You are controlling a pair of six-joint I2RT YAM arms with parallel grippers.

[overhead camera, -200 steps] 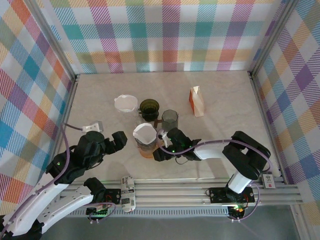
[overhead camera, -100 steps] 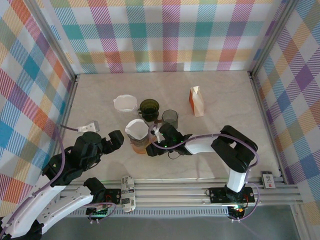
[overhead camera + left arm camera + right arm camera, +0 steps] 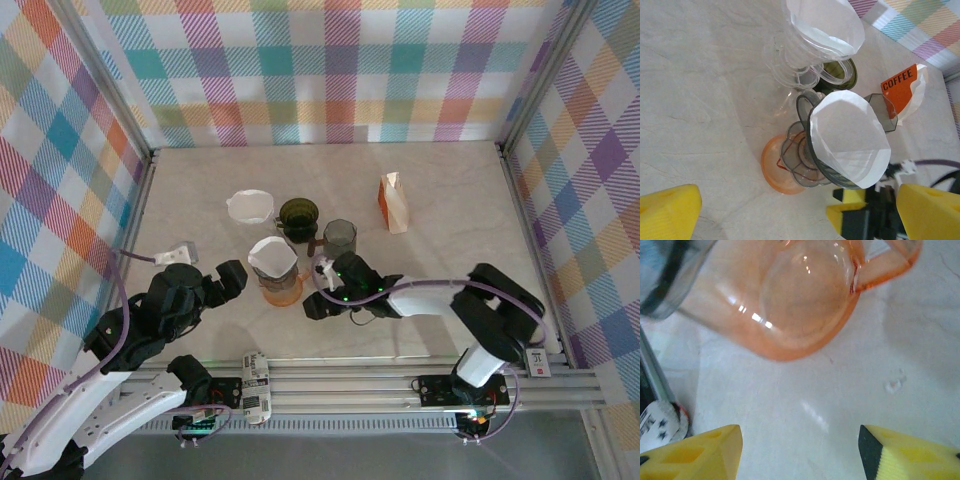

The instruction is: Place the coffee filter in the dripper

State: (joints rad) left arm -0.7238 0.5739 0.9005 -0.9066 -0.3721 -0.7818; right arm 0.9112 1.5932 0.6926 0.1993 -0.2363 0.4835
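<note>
Retreat of right gripper (image 3: 316,290) is noted, jaws spread and empty. Coffee filter (image 3: 850,137) is left seated in dripper (image 3: 799,161) on orange carafe (image 3: 790,305), just ahead of those jaws. Placement is judged complete.

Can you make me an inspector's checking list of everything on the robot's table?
Surface: marble table, no spills seen.
Job's things: filter sits open inside the dripper, which stands on an orange cup.
Clutter: spare filter in a clear holder, green cup, grey cup, coffee bag.
Tools: left tool open, apart from the dripper; right tool open, near the orange cup, not touching.
Cables: purple cable along the right arm.
Surroundings: plaid walls, metal rail at the near edge.
</note>
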